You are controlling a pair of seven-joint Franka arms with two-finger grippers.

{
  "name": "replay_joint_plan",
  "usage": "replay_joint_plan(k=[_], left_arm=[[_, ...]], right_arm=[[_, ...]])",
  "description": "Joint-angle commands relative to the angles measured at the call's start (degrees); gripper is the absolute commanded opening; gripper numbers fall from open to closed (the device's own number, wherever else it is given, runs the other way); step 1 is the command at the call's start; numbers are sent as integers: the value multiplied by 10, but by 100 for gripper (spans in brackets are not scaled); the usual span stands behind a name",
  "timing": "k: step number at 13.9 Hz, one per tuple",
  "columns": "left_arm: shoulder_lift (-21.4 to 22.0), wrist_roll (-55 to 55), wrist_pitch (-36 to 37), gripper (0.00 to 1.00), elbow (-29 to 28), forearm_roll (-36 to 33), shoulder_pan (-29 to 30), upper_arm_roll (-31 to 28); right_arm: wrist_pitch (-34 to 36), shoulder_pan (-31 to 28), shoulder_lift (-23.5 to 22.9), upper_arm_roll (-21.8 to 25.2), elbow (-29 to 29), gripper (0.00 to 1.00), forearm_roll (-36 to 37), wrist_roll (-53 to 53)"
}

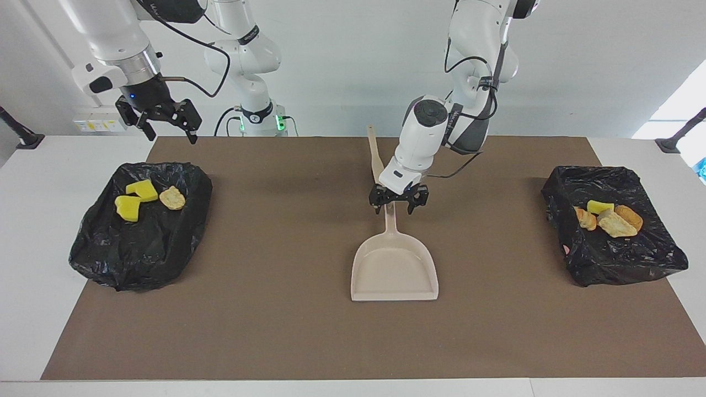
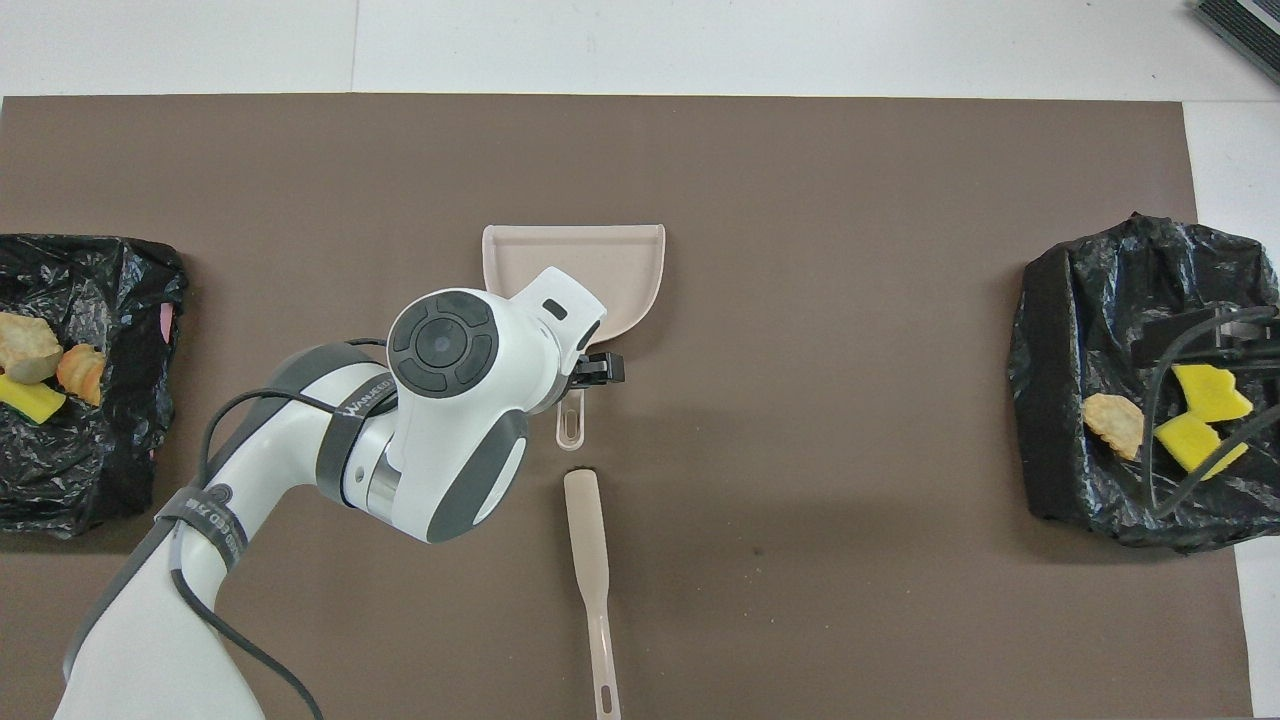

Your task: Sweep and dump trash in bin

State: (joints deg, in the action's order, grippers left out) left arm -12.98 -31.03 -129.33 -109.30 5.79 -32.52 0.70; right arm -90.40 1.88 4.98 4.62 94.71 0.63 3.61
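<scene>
Your trash sits in both bags; left pincer spread wide over the dustpan at 12 o'clock, right pincer wide, waiting

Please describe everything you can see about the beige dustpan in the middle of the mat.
The dustpan looks like smooth beige plastic: a shallow, empty scoop with low side walls and a slim handle ending in a hanging slot. It lies flat on the brown mat, handle pointing toward the robots, open edge away from them. The left end effector stands open astride the handle, not gripping it. The brush lies nearer the robots, apart.
</scene>
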Motion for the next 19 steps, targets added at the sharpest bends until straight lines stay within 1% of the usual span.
replay_joint_plan(k=[1, 3, 5, 7, 9, 14, 19], left_arm=[[30, 9, 66, 100, 25, 2, 38, -10], [79, 25, 103, 100, 23, 2, 81, -11], [120, 81, 167, 100, 23, 2, 132, -11], [145, 150, 211, 100, 23, 2, 166, -11], [163, 192, 242, 100, 23, 2, 193, -11], [183, 272, 311, 100, 23, 2, 254, -11], [213, 404, 352, 100, 20, 2, 348, -12]], right_arm=[[1, -6, 13, -4, 14, 100, -9, -6], [1, -6, 13, -4, 14, 100, -9, -5], [1, -6, 13, -4, 14, 100, -9, -6], [1, -6, 13, -4, 14, 100, -9, -5], [1, -6, 13, -4, 14, 100, -9, -5], [1, -6, 13, -4, 14, 100, -9, -6], [1, -6, 13, -4, 14, 100, -9, -6]])
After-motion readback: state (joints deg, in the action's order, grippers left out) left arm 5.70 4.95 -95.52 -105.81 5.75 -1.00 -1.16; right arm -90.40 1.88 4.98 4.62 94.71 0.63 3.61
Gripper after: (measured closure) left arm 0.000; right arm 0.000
